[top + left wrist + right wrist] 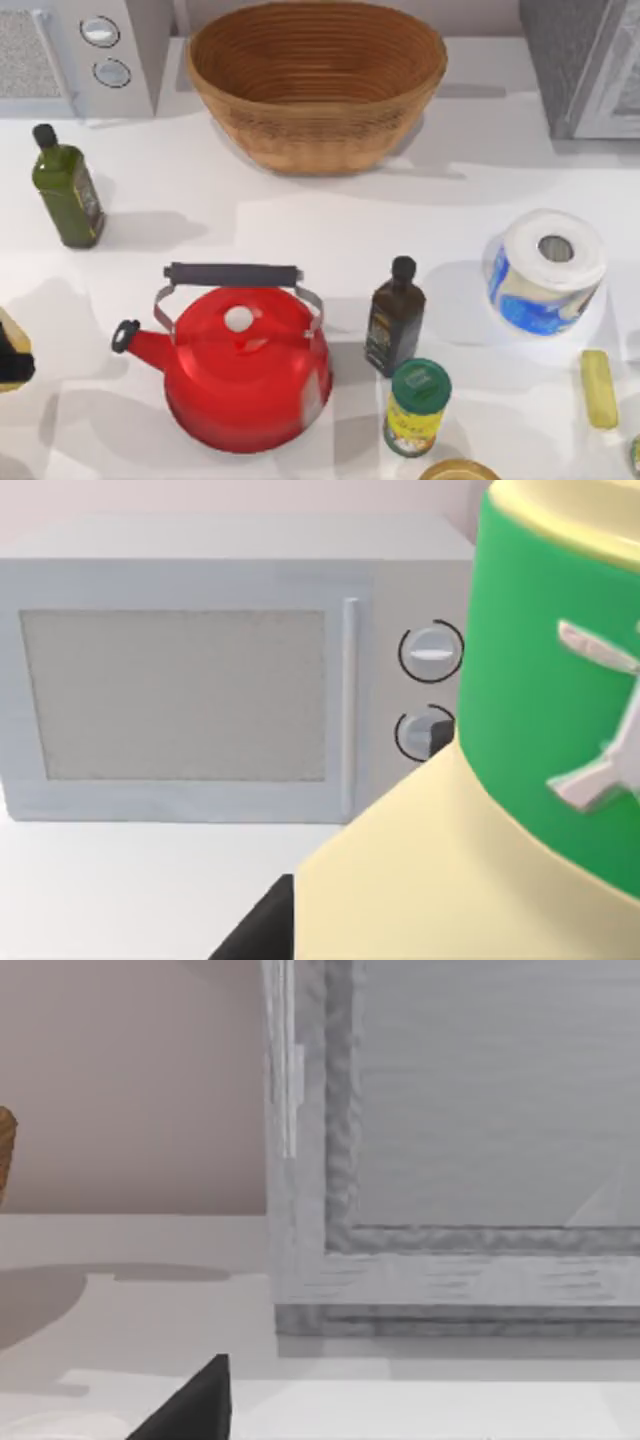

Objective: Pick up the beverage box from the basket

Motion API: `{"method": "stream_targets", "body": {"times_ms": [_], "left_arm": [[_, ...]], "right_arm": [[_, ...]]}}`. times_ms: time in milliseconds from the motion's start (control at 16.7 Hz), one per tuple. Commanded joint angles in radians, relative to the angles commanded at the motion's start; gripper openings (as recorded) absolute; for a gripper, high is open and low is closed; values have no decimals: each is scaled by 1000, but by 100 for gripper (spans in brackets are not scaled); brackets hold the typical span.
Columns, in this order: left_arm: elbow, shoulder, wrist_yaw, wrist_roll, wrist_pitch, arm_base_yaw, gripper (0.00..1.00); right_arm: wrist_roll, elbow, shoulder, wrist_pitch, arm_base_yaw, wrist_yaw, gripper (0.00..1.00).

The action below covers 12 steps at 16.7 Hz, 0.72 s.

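The beverage box [480,860], a cream-yellow carton with a green band [560,680], looms close in the left wrist view, with a dark finger [258,930] beside its base. In the top view a yellow sliver of the box [8,335] shows at the table's far left edge, with my left gripper [14,368] shut on it. The brown woven basket [316,85] stands at the back centre with nothing inside. One dark fingertip [190,1405] of my right gripper shows in the right wrist view, facing a grey appliance.
A microwave [80,50] stands back left and a grey appliance [585,60] back right. A green oil bottle [66,190], red kettle [240,360], dark bottle [395,320], green-lidded can [417,405], paper roll [545,270] and yellow bar [598,388] crowd the front.
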Motion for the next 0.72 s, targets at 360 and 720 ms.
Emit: {"method": "stream_targets", "body": {"times_ms": [360, 720], "left_arm": [[-1, 4, -3, 1, 2, -3, 0], [82, 239, -170, -20, 160, -91, 0]], "right_arm": [[0, 0, 0, 0, 0, 0, 100], [0, 0, 0, 0, 0, 0, 100]]}}
